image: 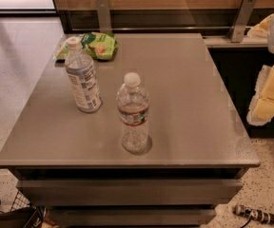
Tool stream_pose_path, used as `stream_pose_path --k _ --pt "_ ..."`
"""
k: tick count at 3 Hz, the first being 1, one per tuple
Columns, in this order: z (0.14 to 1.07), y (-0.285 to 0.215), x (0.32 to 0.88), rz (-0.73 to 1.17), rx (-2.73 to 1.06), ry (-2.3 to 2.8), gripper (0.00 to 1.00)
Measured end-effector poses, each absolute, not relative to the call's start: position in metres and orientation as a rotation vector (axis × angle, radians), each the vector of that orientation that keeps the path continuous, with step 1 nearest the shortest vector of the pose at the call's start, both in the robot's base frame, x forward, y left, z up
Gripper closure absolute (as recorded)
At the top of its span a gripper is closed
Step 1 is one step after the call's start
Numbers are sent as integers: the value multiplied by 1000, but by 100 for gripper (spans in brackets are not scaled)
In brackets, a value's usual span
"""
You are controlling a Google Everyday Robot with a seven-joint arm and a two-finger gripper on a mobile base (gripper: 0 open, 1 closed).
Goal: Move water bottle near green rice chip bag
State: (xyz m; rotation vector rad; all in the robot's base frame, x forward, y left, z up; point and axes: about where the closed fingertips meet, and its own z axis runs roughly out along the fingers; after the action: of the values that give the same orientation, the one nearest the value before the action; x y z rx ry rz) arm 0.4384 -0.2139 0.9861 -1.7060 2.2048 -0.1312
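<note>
The water bottle (133, 114) stands upright near the front middle of the grey table (184, 89). It is clear and ribbed, with a white cap and a dark red-brown label band. The green rice chip bag (95, 45) lies flat at the table's far left corner. My gripper (269, 96), white and pale yellow, hangs at the right edge of the view, off the table's right side and well apart from the bottle. It holds nothing that I can see.
A taller bottle with a pale blue-white label (82, 82) stands upright left of the water bottle, between it and the bag. A wood-panelled wall with metal brackets (103, 14) runs behind the table. The floor is speckled.
</note>
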Motion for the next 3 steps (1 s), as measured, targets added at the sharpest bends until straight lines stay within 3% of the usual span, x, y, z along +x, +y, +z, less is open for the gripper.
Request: stream_pose_path --k 2,3 --pt "985 -211 438 -112 -1703 2179 0" --pt "951 -203 455 62 -1652 1994 0"
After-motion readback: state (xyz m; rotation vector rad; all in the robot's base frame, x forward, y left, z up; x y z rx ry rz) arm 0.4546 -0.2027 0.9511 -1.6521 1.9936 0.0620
